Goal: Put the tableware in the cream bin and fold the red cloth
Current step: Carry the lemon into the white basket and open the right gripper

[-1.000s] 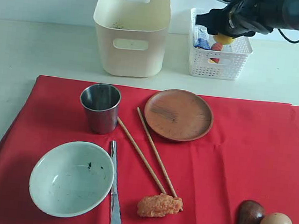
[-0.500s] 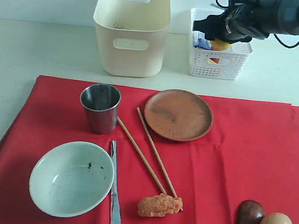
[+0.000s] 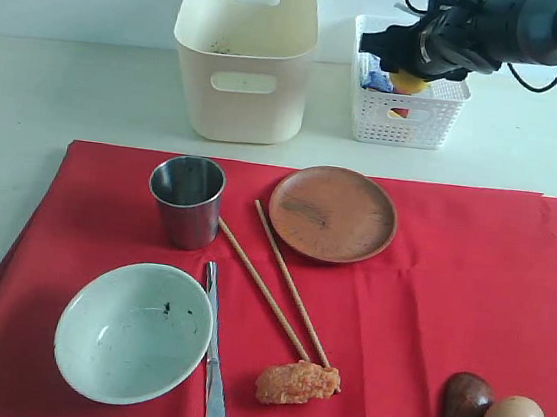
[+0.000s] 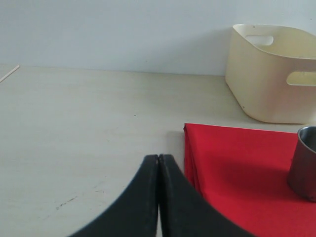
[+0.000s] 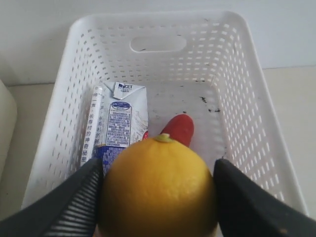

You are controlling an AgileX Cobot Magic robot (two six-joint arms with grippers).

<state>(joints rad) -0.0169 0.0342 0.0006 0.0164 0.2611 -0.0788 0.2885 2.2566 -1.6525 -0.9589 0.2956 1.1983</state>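
Yellow orange (image 5: 158, 173) clamped in right hand (image 5: 160, 202) above white basket (image 5: 237, 89), carton (image 5: 121, 123) beneath; left hand (image 4: 159, 159) pressed together.

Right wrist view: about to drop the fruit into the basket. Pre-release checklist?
1. Orange clamped between the right gripper's fingers: ok.
2. Orange above the white basket, inside its rim: ok.
3. Landing spot bare: cannot tell. A carton and a red item lie close by, and the orange hides the floor beneath it.
4. Height over the basket floor: cannot tell.
5. Left gripper shut, away from the basket, by the red cloth's corner: ok.
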